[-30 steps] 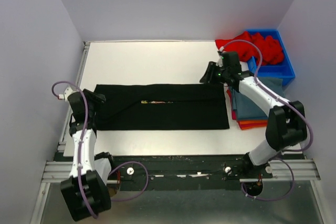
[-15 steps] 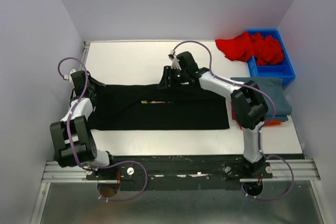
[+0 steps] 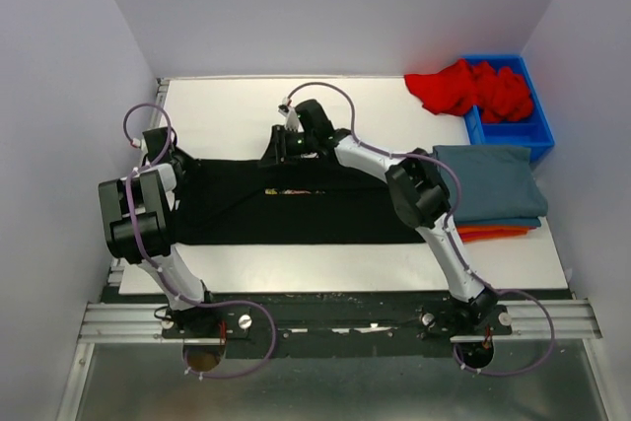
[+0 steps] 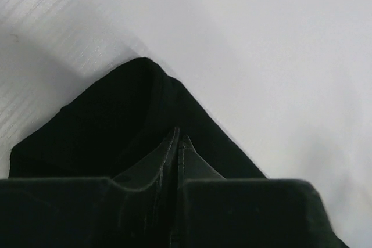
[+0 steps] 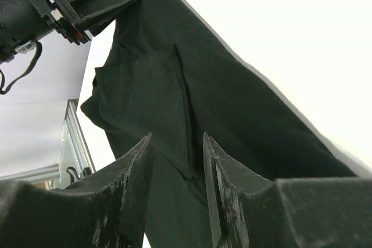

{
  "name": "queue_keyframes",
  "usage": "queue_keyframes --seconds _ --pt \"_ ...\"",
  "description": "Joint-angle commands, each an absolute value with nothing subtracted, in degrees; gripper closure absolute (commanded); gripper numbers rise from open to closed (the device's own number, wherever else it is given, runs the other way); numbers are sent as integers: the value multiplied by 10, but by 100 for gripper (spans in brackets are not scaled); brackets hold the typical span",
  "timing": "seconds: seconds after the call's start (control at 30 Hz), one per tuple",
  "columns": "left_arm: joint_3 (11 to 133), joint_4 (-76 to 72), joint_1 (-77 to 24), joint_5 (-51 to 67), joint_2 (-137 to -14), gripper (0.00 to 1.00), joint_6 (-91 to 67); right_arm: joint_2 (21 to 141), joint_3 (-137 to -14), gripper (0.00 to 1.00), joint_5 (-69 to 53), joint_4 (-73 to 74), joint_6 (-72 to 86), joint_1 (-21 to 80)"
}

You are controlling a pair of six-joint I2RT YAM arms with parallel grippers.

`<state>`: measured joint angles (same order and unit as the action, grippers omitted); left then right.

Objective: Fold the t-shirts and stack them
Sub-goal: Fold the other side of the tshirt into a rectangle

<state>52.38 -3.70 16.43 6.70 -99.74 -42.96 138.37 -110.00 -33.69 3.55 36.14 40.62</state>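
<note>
Right gripper (image 5: 177,137) gapes over the black t-shirt (image 5: 244,103); left gripper (image 4: 178,140) is closed at its corner. Best to pinch both edges level.

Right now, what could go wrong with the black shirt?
The left gripper looks shut at a corner of the black shirt; if it pinches little cloth, the corner may slip out. The right gripper is open over a layered far edge; catching one layer only might make the fold crooked.
</note>
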Motion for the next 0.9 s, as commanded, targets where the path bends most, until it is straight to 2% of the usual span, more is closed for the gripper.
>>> queue_keyframes --seconds 0.0,0.27,0.63,0.77,0.87 --pt "558 -18 168 65 -1038 87 -420 1434 -1150 54 -376 19 395 418" --pt "572 -3 176 59 -1060 87 -402 1480 -1182 54 -400 25 422 439" --pt "570 -10 176 58 -1058 87 -395 1421 -1070 54 -424 6 402 453" --pt "571 -7 176 58 -1058 88 -391 1396 -1057 58 -449 6 386 453" --pt "573 -4 176 55 -1058 88 -389 1376 -1029 65 -450 6 369 452"
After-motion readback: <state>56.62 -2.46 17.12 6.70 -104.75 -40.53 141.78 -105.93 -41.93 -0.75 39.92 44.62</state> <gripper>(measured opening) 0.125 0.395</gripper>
